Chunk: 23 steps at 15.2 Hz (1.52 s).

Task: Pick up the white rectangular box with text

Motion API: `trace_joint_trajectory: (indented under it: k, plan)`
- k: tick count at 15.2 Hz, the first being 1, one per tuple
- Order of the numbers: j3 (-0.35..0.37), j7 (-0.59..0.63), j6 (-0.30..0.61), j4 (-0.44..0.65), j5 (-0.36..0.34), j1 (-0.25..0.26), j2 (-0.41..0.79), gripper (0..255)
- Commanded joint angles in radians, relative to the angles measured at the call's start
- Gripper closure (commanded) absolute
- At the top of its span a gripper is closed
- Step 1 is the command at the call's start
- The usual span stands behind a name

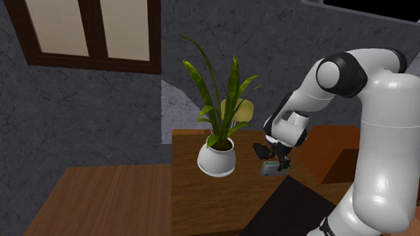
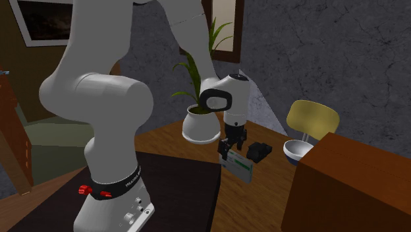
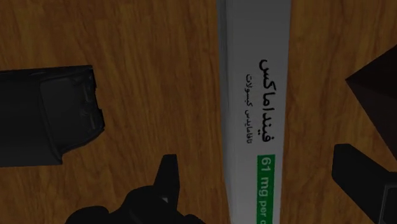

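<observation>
The white Franka arm reaches down over a wooden table [image 1: 204, 200], its black gripper [image 2: 230, 153] spread wide and straddling the white rectangular box [image 2: 241, 167] without touching it. In the wrist view the box [image 3: 254, 95] lies lengthwise on the wood between the two fingers [image 3: 168, 184], with a strip of bare table showing on either side. Its upper face carries lines of black script and a green band reading "61 mg per". In the shoulder view the box [image 1: 270, 168] sits near the table's edge at 3 o'clock from a white pot [image 1: 217, 158] that holds a tall green plant. In the second exterior view the pot [image 2: 201, 125] stands at about 10 o'clock from the gripper. A small black object [image 2: 259, 151] rests just beside the box at its 2 o'clock, and a pale bowl [image 2: 298, 150] stands at 3 o'clock from that object. A yellow chair [image 2: 312, 120] is at the bowl's 1 o'clock, and a brown cabinet [image 2: 349, 191] fills that view's lower right
</observation>
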Motion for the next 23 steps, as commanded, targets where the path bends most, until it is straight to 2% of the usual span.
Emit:
trace_joint_trajectory:
  k: [1,2,4,5,14,23]
  plan:
    - [0.043,-0.041,0.015,0.017,0.052,-0.034,0.033,0]
    - [0.074,-0.071,0.026,0.030,0.088,-0.058,0.058,0]
    - [0.074,-0.071,0.026,0.030,0.088,-0.059,0.058,0]
    - [0.075,-0.071,0.026,0.031,0.088,-0.059,0.059,255]
    - [0.074,-0.071,0.026,0.030,0.088,-0.059,0.058,255]
    - [-0.117,0.113,-0.039,-0.037,-0.144,0.092,-0.088,255]
